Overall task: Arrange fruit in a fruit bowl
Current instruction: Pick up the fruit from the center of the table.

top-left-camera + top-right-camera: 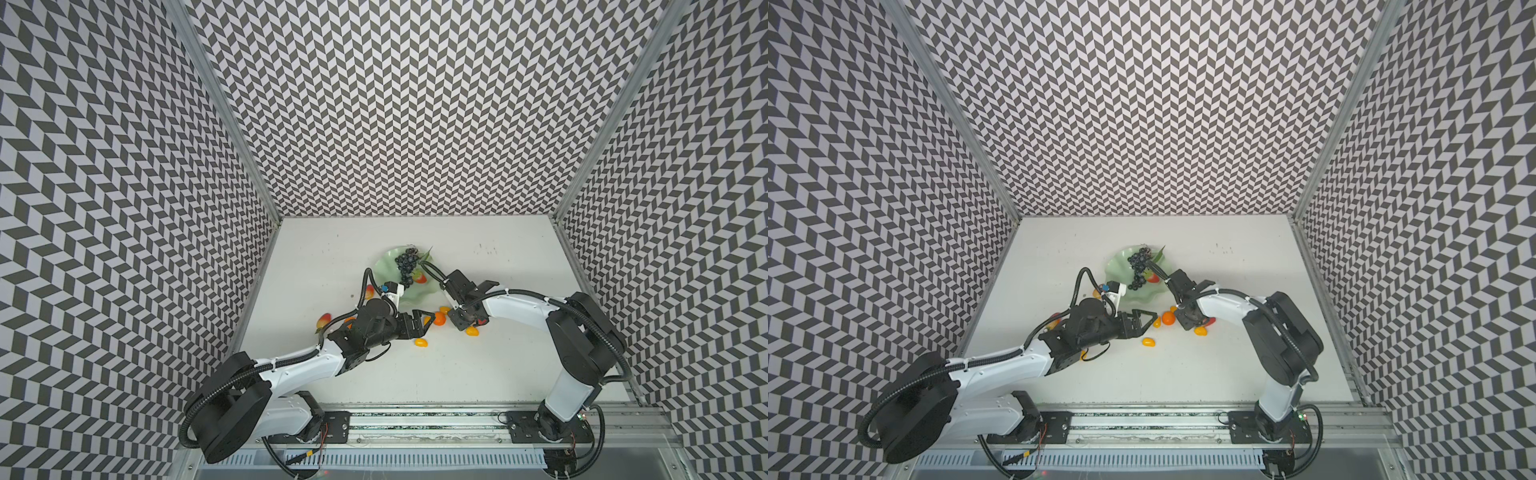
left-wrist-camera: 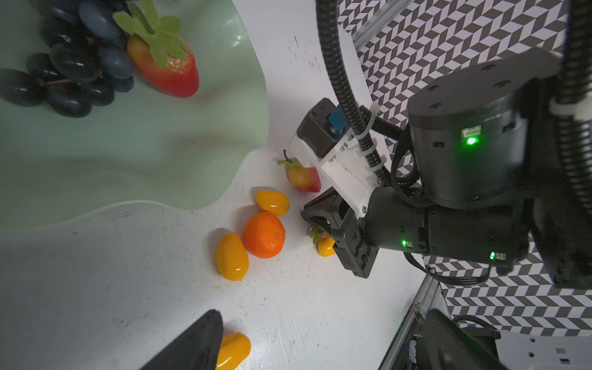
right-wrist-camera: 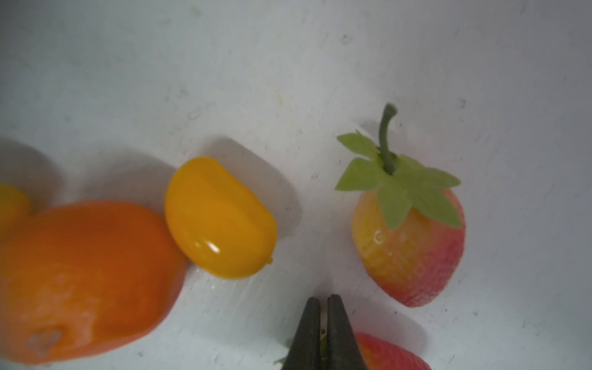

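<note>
The mint-green fruit bowl (image 1: 384,268) holds a dark grape bunch (image 1: 406,266) and a red strawberry (image 1: 419,277). Just in front of it on the table lie a tangerine (image 1: 439,318) and several kumquats (image 1: 421,342). My right gripper (image 3: 323,307) points down there, shut on the green leaves of a red strawberry (image 3: 390,352). A paler strawberry (image 3: 410,243) and a kumquat (image 3: 221,217) lie just beyond its tips. My left gripper (image 1: 428,322) stands open beside the tangerine, holding nothing. One of its fingers (image 2: 192,346) is next to a kumquat (image 2: 234,350).
A red-yellow pear (image 1: 323,321) lies left of the left arm, and another strawberry (image 1: 370,289) sits by the bowl's left rim. Patterned walls (image 1: 124,208) close in three sides. The white table (image 1: 478,374) stretches bare toward the front rail.
</note>
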Action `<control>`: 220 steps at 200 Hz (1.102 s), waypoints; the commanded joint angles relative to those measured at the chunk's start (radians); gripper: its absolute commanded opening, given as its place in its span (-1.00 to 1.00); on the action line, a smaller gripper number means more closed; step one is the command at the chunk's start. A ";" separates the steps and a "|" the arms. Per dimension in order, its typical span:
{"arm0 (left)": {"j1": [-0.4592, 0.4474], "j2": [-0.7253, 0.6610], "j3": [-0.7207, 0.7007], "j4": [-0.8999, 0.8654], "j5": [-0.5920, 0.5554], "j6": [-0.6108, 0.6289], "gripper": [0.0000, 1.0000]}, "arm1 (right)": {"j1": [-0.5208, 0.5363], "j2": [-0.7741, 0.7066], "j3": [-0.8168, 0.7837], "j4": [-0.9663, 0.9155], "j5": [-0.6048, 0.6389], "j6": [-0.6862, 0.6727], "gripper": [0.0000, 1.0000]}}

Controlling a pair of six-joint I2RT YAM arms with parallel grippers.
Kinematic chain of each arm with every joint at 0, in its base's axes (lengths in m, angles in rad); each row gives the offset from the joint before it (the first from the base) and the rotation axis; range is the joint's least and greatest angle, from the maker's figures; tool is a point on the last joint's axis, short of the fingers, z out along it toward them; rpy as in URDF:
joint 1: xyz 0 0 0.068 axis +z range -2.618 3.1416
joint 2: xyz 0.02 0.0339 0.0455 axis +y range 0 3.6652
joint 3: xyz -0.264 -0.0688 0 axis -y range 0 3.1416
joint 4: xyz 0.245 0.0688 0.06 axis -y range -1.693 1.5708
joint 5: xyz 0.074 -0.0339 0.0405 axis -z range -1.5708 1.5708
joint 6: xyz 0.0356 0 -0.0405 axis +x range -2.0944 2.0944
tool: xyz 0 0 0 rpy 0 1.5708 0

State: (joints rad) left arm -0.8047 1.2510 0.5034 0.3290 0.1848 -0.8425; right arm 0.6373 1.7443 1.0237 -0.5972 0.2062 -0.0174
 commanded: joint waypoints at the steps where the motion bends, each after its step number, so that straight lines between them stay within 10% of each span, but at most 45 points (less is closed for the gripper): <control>1: -0.004 -0.028 0.036 -0.040 -0.031 0.020 1.00 | -0.011 -0.065 -0.018 0.047 -0.037 0.017 -0.86; 138: 0.146 -0.100 0.080 -0.106 0.011 0.059 1.00 | -0.048 -0.366 -0.045 0.330 -0.125 0.023 -1.00; 220: 0.277 -0.046 0.129 -0.078 0.091 0.059 1.00 | -0.048 -0.201 0.147 0.455 -0.169 -0.034 -1.00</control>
State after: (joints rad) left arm -0.5537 1.1862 0.5953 0.2333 0.2424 -0.7967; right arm 0.5922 1.4899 1.1069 -0.2390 0.0505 -0.0208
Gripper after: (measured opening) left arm 0.997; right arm 0.047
